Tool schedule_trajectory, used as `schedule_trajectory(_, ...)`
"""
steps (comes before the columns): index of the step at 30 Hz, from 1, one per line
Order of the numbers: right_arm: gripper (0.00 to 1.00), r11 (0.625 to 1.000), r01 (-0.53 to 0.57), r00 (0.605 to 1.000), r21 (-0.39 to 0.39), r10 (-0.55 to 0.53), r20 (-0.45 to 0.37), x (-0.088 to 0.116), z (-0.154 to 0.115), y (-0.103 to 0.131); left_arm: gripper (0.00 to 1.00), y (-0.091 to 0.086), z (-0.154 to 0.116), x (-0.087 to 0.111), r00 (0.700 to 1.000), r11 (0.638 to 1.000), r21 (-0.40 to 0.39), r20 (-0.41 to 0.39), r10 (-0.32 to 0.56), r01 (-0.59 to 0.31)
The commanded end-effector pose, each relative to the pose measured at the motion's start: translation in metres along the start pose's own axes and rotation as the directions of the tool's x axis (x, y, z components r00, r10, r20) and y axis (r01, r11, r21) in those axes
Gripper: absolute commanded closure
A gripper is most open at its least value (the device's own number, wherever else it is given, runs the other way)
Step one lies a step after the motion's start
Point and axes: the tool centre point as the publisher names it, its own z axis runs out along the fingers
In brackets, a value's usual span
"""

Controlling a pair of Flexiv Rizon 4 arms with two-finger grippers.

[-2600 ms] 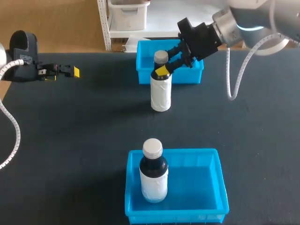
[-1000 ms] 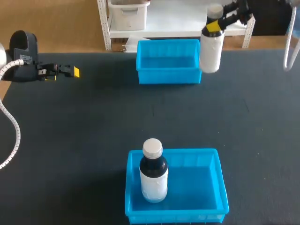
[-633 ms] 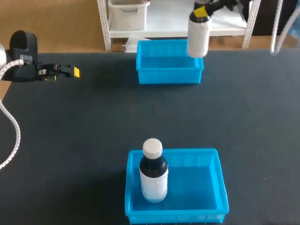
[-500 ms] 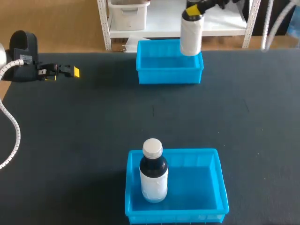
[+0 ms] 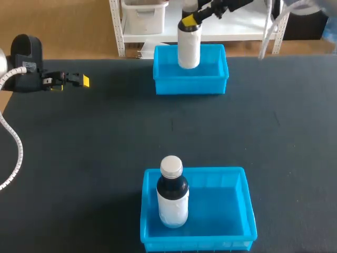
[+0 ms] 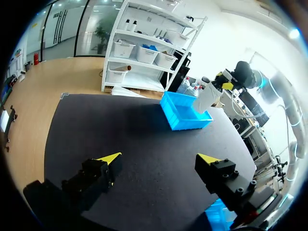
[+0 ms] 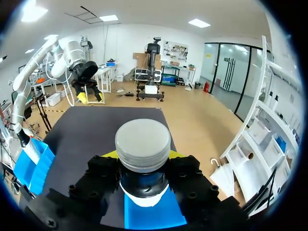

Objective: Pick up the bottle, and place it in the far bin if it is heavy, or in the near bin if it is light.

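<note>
Our right end effector (image 5: 190,20) (image 7: 143,166) is clamped on the bottle (image 5: 189,48) just under the cap (image 7: 143,143). In the right wrist view the two black fingers press the neck from both sides, with a yellow tip (image 7: 111,154) showing on each side. The bottle hangs upright from that grip, white body with a grey-white cap. In the head view its lower part sits over about the middle of the far bin (image 5: 190,86). We cannot tell whether the base touches the bin floor. In the right wrist view blue from that bin shows directly under the bottle. Our right arm comes in from the far right corner, above the bench's (image 5: 105,137) back edge. Our left end effector (image 5: 79,80) (image 6: 159,159) is spread wide with nothing between the fingers. It is low over the far left part of the bench, well apart from both bins, fingers pointing toward the middle. In the left wrist view only dark bench surface lies between the tips, and the far bin and the held bottle show well ahead of them. The far bin sits at the back edge of the bench, about the middle. The near bin (image 5: 246,206) is at the front edge, roughly in line with it. A second bottle (image 5: 172,193) stands upright in the near bin's left part, dark band under a pale cap, white lower body.
</note>
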Motion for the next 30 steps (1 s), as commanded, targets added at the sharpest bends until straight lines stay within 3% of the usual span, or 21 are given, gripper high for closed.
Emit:
schedule_trajectory(1, 0.63, 0.995, -0.002, 1.0, -0.104, 0.003, 0.01, 0.003, 0.019, -0.024, 0.0, 0.0, 0.0, 0.0, 1.0, 1.0, 0.0, 0.0, 0.0, 0.0)
schedule_trajectory(14, 0.61, 0.988, 0.005, 1.0, -0.155, 0.0, 0.03, 0.015, 0.061, -0.019, 0.0, 0.0, 0.0, 0.0, 1.0, 1.0, 0.0, 0.0, 0.0, 0.0)
schedule_trajectory(30, 0.58, 0.984, -0.028, 0.999, -0.175, 0.033, 0.023, 0.04, 0.079, -0.019, 0.0, 0.0, 0.0, 0.0, 1.0, 1.0, 0.0, 0.0, 0.0, 0.0)
